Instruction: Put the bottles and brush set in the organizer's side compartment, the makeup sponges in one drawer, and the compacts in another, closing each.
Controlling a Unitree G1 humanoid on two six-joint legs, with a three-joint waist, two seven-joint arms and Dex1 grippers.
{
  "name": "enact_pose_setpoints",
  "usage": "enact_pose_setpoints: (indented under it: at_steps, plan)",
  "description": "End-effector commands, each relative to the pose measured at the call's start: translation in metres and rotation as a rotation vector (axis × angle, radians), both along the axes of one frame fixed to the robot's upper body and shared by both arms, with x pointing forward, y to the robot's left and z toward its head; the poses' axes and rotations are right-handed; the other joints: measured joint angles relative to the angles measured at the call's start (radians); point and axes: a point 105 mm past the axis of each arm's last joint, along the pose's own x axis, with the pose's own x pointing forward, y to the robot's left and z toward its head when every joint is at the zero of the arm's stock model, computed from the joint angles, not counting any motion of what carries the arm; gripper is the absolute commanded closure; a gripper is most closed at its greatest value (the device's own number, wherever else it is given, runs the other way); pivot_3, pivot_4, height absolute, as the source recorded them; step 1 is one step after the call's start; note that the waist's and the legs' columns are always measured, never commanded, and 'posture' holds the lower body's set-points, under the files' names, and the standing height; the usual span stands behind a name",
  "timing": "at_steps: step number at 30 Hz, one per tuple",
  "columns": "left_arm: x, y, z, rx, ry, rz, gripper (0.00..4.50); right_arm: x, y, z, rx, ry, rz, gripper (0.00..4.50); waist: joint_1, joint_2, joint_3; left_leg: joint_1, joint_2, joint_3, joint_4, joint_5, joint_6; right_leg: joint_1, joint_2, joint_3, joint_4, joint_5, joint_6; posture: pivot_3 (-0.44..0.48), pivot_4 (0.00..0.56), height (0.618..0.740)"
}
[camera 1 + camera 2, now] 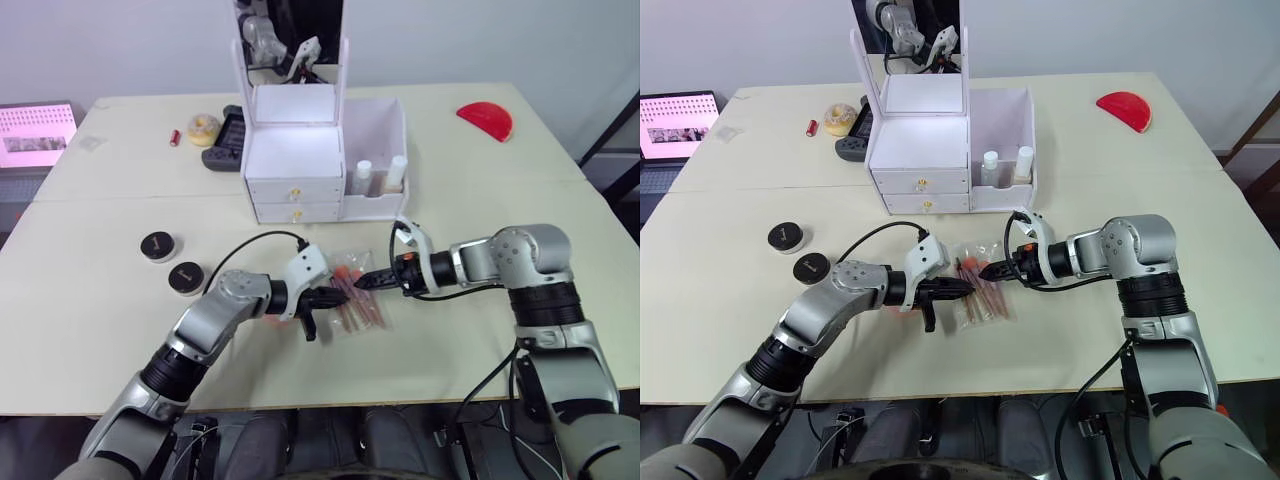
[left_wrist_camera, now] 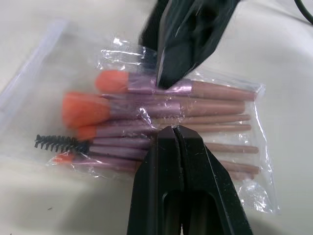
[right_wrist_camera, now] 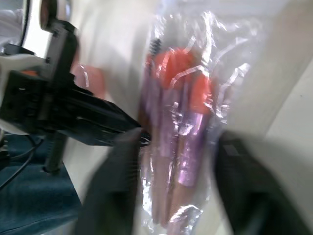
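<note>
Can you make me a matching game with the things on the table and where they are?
Things:
1. two bottles
2. brush set
3. two black compacts
4. red half-round thing

Places:
A. far right part of the table
B. between the left hand and right hand
C. in the white organizer's side compartment
D. on the table, left of the brush set

Pairs: 1-C, 2-B, 3-D, 4-A

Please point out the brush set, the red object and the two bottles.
brush set (image 2: 161, 122), left wrist view, on the handles.
red object (image 1: 487, 119), left eye view, its middle.
bottles (image 1: 363, 176), left eye view, left bottle's body.
</note>
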Motion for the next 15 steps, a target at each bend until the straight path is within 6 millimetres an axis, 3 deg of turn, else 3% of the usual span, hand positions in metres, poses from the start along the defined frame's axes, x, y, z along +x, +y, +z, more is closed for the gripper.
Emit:
enact_pose_setpoints:
  at_steps: [1,13,15]
  plan:
    - [0.0,0.0,0.003,-0.009,-0.017,-0.003,4.5,-0.003,0.006,0.0,0.005,0.001,0.03,4.47,0.001,0.0,0.0,0.0,0.0,0.0,0.0,0.0,0.0,0.0,0.0,0.0,0.0,0.0,0.0,0.0,0.15,0.74]
    - [0.003,0.002,0.014,-0.06,-0.03,0.004,4.5,0.001,0.004,0.004,0.029,-0.006,0.003,4.47,0.002,0.0,0.0,0.0,0.0,0.0,0.0,0.0,0.0,0.0,0.0,0.0,0.0,0.0,0.0,0.0,0.15,0.74]
    - [0.002,0.004,0.025,-0.1,-0.029,-0.003,3.61,0.001,0.002,0.008,0.047,-0.011,0.001,4.5,0.003,0.0,0.0,0.0,0.0,0.0,0.0,0.0,0.0,0.0,0.0,0.0,0.0,0.0,0.0,0.0,0.15,0.74]
